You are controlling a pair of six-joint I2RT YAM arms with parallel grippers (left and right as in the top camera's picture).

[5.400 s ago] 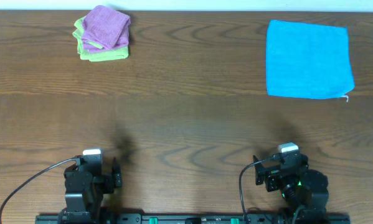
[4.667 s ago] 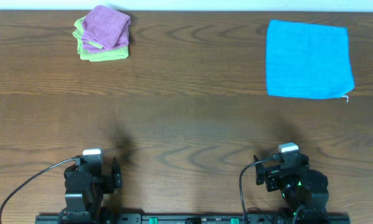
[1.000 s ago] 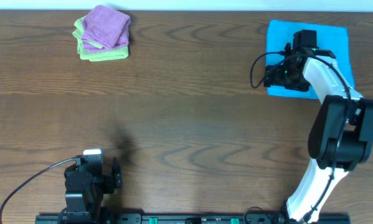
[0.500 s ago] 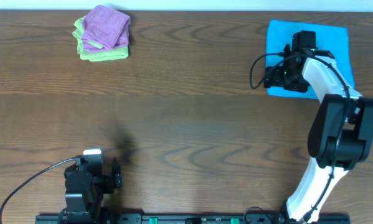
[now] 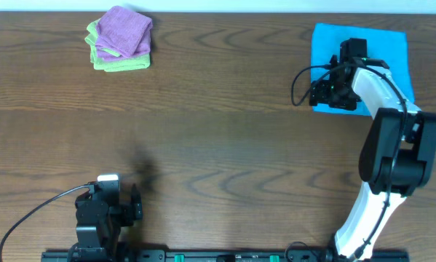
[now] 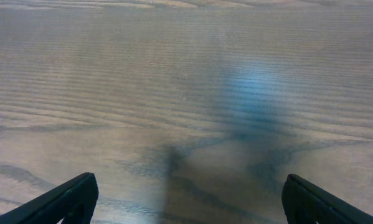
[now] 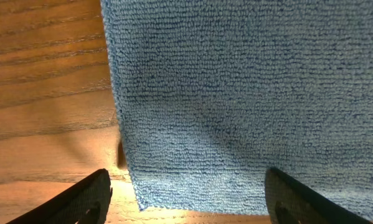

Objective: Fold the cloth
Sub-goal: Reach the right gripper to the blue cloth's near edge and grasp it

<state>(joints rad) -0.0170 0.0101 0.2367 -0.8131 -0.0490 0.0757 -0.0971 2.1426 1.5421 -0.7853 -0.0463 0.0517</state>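
Note:
A flat blue cloth [image 5: 396, 51] lies at the far right of the wooden table [image 5: 225, 138]. My right gripper [image 5: 333, 98] hovers over the cloth's near-left corner, its arm stretched across the cloth. In the right wrist view the blue cloth [image 7: 248, 93] fills most of the frame. Its near-left corner lies between the fingers of my right gripper [image 7: 186, 202], which is open and empty. My left gripper [image 5: 134, 206] rests at the near-left edge. In the left wrist view it [image 6: 186, 199] is open and empty over bare wood.
A folded stack of a purple cloth on a green cloth [image 5: 119, 47] sits at the far left. The table's far edge runs just behind both cloths. A black cable [image 5: 28, 218] loops beside the left arm's base.
The right arm left its rest pose at the near edge and reached out over the blue cloth. In the last second it edged slightly left. The left arm has not moved.

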